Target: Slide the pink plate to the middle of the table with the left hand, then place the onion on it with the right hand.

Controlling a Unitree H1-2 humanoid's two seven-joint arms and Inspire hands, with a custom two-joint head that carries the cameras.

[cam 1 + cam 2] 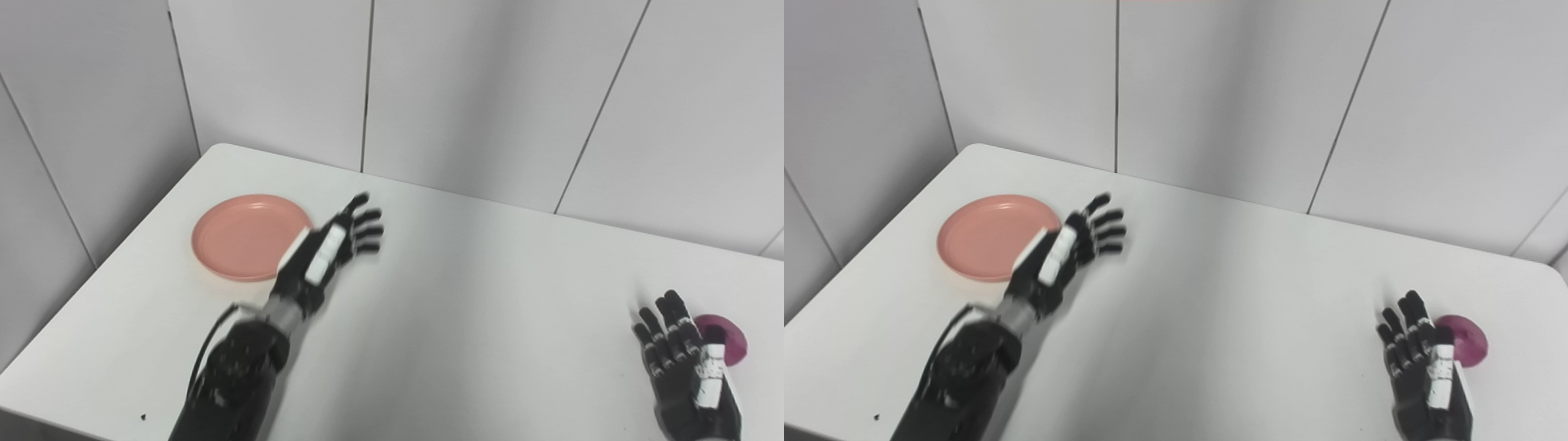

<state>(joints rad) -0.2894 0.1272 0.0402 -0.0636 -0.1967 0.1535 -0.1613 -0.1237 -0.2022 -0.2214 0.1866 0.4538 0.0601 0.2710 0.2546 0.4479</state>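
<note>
The first step is in hand — the plate (251, 237) has not yet been slid, judging by where it lies: in the table's (465, 294) left part, near the far left corner, well off the middle. Nothing rests on it.

The left hand (327, 251) is just to the right of the plate, its heel and wrist overlapping the plate's right rim in both views. Whether it touches the rim or hangs above it cannot be told. Its fingers are spread and stretched out, pointing away from the plate toward the far right, and it holds nothing. The forearm runs up from the near edge, below and right of the plate, and is slightly blurred.

The next move, as I judge it, calls for the hand to come down on the plate's rim or over its far left side, so that it can press and draw the plate rightward; from its present spot on the right rim it can only pull, not push.

The onion (1467, 346) — purple, lying on the table — is far to the right of the plate, near the right edge. The right hand (1427, 373) stands just left of it, fingers up and apart, empty; contact with the onion cannot be told.
</note>
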